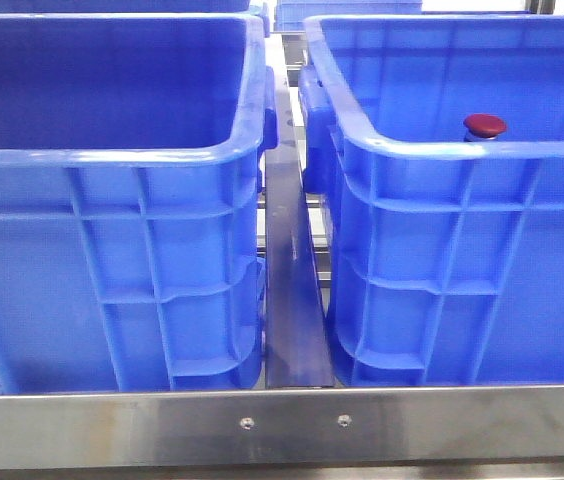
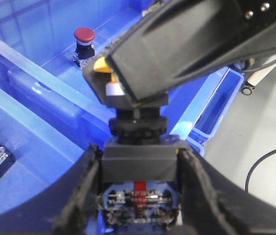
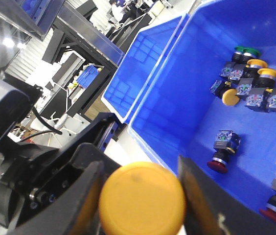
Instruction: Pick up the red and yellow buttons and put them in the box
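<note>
We see both pincers clamped on one yellow button, the left pincer gripping its black base and the right pincer its cap, above the box, where the red button stands upright inside.

Industrial workshop: steel frame rail, blue crates, dark metal racking behind.
</note>
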{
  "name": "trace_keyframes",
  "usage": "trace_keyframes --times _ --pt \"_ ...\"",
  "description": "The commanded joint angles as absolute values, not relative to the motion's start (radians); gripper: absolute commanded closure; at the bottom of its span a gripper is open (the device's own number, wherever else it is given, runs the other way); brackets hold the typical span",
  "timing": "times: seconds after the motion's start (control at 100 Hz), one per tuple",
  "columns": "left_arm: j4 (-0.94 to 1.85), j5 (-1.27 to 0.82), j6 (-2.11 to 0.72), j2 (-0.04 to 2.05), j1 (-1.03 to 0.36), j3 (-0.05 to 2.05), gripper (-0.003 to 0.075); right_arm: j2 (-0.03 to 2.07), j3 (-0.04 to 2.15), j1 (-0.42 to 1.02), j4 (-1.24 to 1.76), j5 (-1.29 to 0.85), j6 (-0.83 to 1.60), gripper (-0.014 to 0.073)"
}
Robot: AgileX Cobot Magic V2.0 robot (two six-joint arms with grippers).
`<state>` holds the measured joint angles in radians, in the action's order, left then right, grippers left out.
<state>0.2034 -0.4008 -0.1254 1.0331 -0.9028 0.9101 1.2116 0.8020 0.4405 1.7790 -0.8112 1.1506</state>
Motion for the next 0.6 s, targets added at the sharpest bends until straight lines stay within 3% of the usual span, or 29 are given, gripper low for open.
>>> trace_keyframes --times 0.0,0.16,0.28,0.44,0.59 --pt "0.209 -0.326 -0.126 1.019 -0.908 0.947 0.0619 1.192 0.839 0.444 1.911 -0.869 1.158 0.0481" --pt "0.184 -0.326 -0.126 1.019 -0.908 0.947 0.0337 1.192 0.839 0.444 1.911 -0.866 1.162 0.0481" --pt "0.144 -0.333 -0.126 1.019 -0.908 0.947 0.0194 1.192 0.839 0.443 1.912 -0.844 1.223 0.0481" --pt "0.131 -0.355 -0.113 1.008 -0.872 0.947 0.0183 1.188 0.840 0.443 1.919 -0.732 1.302 0.0481" --pt "0.131 -0.396 -0.106 0.968 -0.752 0.943 0.0183 1.166 0.840 0.426 1.919 -0.640 1.349 0.0481"
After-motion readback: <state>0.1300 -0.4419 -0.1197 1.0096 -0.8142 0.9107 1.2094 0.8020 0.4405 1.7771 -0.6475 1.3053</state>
